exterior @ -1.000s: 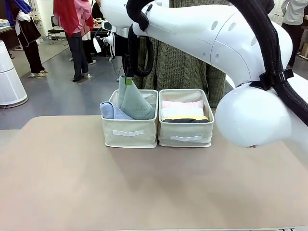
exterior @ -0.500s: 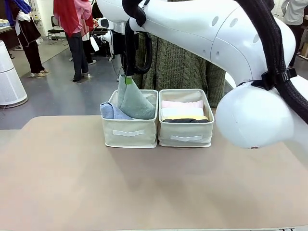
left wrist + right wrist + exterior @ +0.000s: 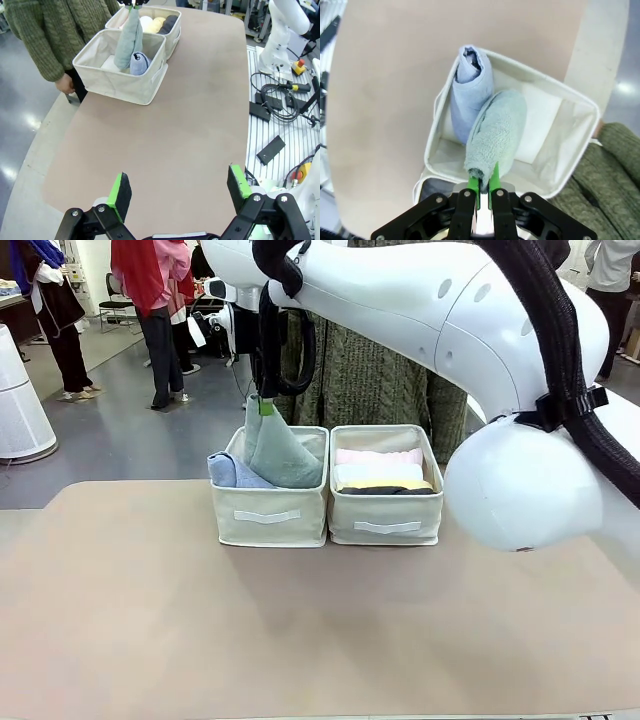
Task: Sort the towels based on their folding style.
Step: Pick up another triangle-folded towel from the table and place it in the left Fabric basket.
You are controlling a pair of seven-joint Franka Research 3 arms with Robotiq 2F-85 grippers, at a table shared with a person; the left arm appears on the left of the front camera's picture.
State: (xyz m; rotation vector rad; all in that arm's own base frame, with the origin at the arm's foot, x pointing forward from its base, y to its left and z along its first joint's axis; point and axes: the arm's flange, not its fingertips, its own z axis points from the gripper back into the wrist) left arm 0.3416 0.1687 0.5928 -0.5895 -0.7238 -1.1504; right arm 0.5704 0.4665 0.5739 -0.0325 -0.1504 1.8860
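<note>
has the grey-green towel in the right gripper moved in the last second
No. In the front view the grey-green towel sits at the same place against the left bin, its tip pinched by the right gripper above the rim; the arm above shifted slightly.

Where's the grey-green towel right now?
Front view: grey-green towel stands in the left bin beside the blue towel, its tip pinched by the right gripper.
</note>
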